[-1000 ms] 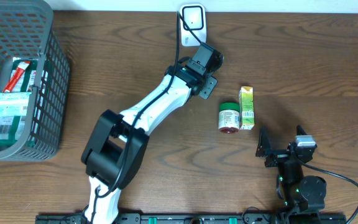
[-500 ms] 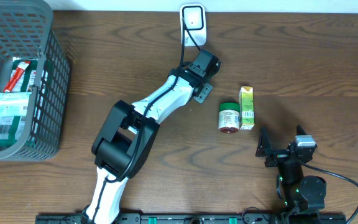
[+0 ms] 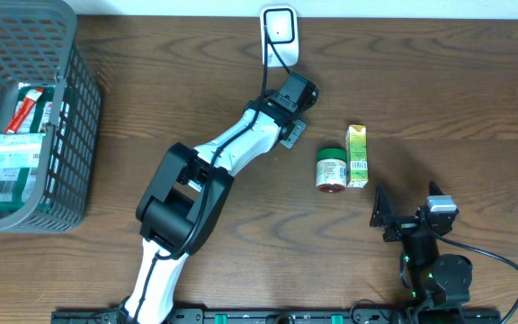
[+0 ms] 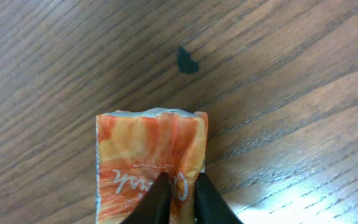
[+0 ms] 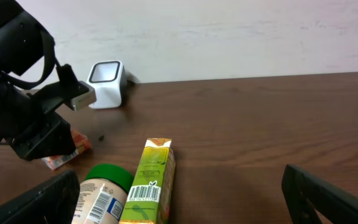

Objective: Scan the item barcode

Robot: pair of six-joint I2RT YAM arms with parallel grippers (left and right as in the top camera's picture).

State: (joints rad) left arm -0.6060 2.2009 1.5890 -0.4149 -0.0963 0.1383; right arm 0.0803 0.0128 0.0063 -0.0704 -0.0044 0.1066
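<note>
1. Overhead: you are looking down on a dark wood-grain tabletop (image 3: 475, 81), with a pale strip of wall (image 3: 403, 7) along its far edge.
2. At your left stands one grey mesh basket (image 3: 79, 117). In it lie a red-and-white box (image 3: 27, 106) and green-and-white packs (image 3: 12, 166); how many packs, you cannot tell.
3. Count here one white scanner (image 3: 278, 31) at the far edge, one green-lidded jar (image 3: 331, 169) on its side, one green carton (image 3: 356, 155) just beside the jar, and two arms.
4. The left arm (image 3: 241, 142) reaches diagonally toward the scanner, and its head hides what it holds. The right pincer (image 3: 409, 205) sits near your edge with its jaws spread wide, holding nothing.
5. Left wrist: your left pincer (image 4: 180, 186) is closed on one orange packet (image 4: 148, 146), pinching its near edge. The packet lies flat on the wood, and one dark speck (image 4: 186, 60) marks the grain beyond it.
6. Right wrist: a white wall backs the tabletop, and the scanner stands against it. The packet lies under the left arm's head, between scanner and jar and apart from the scanner. The carton's barcode faces up.
</note>
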